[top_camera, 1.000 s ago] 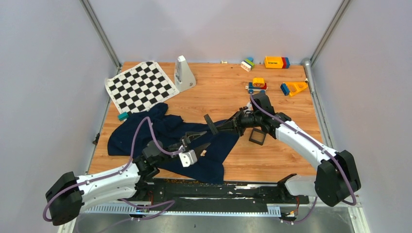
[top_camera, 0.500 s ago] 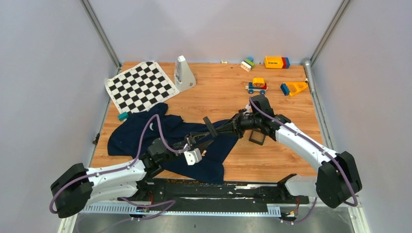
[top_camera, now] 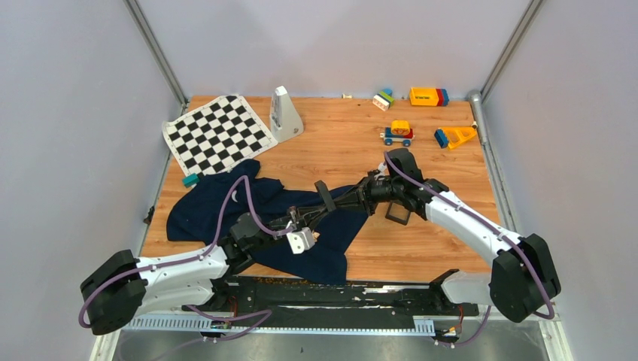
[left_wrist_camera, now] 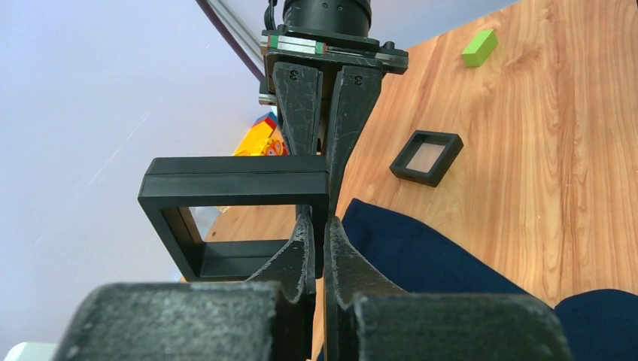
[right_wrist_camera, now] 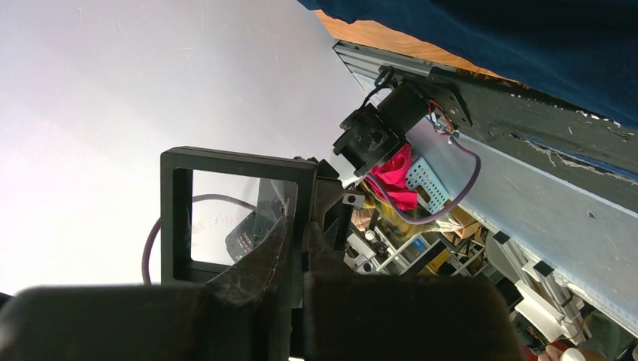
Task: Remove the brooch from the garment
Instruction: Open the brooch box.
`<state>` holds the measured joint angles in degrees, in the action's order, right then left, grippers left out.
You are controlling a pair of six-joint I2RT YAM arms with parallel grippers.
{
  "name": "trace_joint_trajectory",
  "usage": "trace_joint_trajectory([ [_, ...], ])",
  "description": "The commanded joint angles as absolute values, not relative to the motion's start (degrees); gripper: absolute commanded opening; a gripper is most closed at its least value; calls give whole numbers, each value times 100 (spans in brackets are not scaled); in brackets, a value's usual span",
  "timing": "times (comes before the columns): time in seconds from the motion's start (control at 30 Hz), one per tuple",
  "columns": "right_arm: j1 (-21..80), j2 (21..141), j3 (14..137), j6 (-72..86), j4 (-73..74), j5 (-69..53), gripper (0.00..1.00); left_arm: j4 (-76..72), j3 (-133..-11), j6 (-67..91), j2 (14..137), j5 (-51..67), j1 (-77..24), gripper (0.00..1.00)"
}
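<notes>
Pinching with the left gripper (left_wrist_camera: 317,226), jaws fully together on the near bar of a black square frame (left_wrist_camera: 233,177). Gripping that same frame from the far side with the right gripper (left_wrist_camera: 325,154), jaws likewise pressed tight, so holding it between both arms at once. Keeping the frame up in the air over the right part of the garment (top_camera: 203,210), apart from the cloth in the left wrist view. Seeing that navy garment spread on the near left of the wooden table (top_camera: 338,150), under both wrists. Not finding any brooch for certain on the cloth in any view; possibly looking at it in the frame itself, but not being sure.

Having just snapped closed on the left side, going from open a second ago to fully shut. Reaching further forward too, with the left wrist pushed in towards the right one. Staying clamped and nearly unmoved on the right, only dipping slightly towards the garment. Judging this as a handover or a two-handed pull beginning, with the removal not yet shown done. Leaving a second black frame (top_camera: 397,213) flat on the table just beside the right arm, as before.
</notes>
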<state>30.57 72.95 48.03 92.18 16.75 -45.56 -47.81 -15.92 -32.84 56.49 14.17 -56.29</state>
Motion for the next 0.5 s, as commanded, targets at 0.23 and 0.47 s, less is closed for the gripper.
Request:
trace_joint_trajectory([
  [0.23,2442,7172,4533,9620,1675,-4694,0,-4638,-1372,-3242,4899,1094,-5660,0],
  [0.47,1881,7523,4575,8648,1701,-4937,40,-4216,-1382,-2365,4558,1126,-5660,0],
])
